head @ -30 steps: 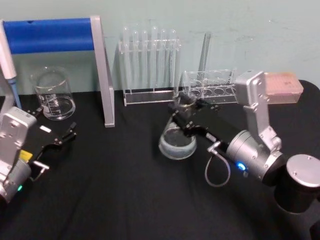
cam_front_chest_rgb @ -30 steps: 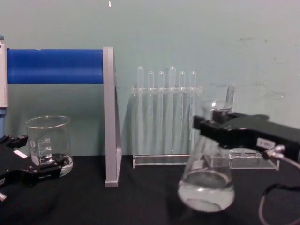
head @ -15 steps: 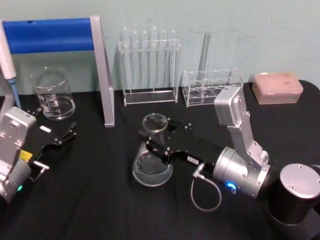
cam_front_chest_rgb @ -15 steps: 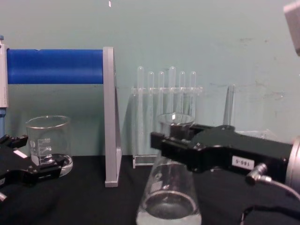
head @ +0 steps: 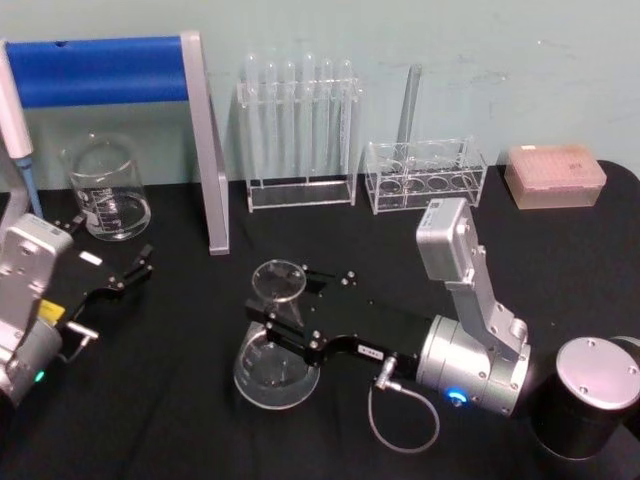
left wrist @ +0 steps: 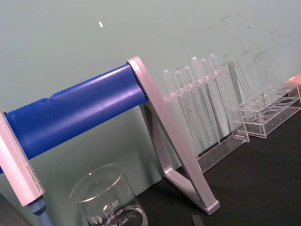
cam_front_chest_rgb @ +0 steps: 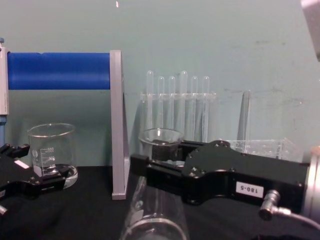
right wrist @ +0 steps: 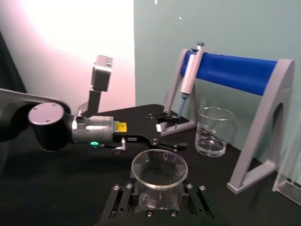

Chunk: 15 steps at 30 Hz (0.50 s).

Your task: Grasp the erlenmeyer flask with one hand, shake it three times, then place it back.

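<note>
The erlenmeyer flask (head: 268,375) is clear glass with a little liquid in its wide base. It stands at the front middle of the black table, leaning slightly. My right gripper (head: 283,322) is shut on its neck just under the flared rim, reaching in from the right. In the chest view the flask (cam_front_chest_rgb: 159,138) looms close, and the right gripper (cam_front_chest_rgb: 150,170) crosses its neck. The right wrist view looks down into the flask (right wrist: 159,168) mouth. I cannot tell whether its base touches the table. My left gripper (head: 125,275) rests open at the left, holding nothing.
A glass beaker (head: 105,190) stands at the back left beside a blue-bar stand (head: 100,70) holding a pipette (head: 18,130). Two clear test tube racks (head: 300,130) (head: 425,170) and a pink tip box (head: 555,175) line the back wall.
My right gripper has carried the flask from the back right, near the racks, forward and to the left, closer to me. The left arm has not moved.
</note>
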Each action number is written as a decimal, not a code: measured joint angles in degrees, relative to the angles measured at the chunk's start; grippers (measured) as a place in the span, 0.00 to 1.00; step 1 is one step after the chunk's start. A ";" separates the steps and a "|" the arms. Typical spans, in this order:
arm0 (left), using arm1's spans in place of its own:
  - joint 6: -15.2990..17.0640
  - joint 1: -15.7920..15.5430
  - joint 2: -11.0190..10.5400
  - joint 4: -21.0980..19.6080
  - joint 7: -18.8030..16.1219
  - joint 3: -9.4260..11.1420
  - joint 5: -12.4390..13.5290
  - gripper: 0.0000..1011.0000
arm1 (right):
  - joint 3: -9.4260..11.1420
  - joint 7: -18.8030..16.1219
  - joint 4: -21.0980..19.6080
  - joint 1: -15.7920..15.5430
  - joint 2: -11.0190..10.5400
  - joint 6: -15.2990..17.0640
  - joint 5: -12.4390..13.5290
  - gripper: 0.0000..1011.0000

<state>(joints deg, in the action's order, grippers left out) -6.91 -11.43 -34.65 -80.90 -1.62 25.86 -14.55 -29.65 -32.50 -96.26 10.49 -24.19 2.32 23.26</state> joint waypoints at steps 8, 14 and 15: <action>0.00 0.00 0.00 0.00 0.00 0.00 0.00 0.99 | -0.66 0.75 0.33 0.75 -0.75 -0.55 0.91 0.45; 0.00 0.00 0.00 0.00 0.00 0.00 0.00 0.99 | 1.33 4.68 1.70 1.34 -0.33 -0.09 1.17 0.45; 0.00 0.00 0.00 0.00 0.00 0.00 0.00 0.99 | 1.64 5.15 1.90 1.41 -0.22 0.01 1.17 0.45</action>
<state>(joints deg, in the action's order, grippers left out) -6.91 -11.43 -34.65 -80.90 -1.62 25.86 -14.55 -28.01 -27.35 -94.37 11.91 -24.41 2.33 24.44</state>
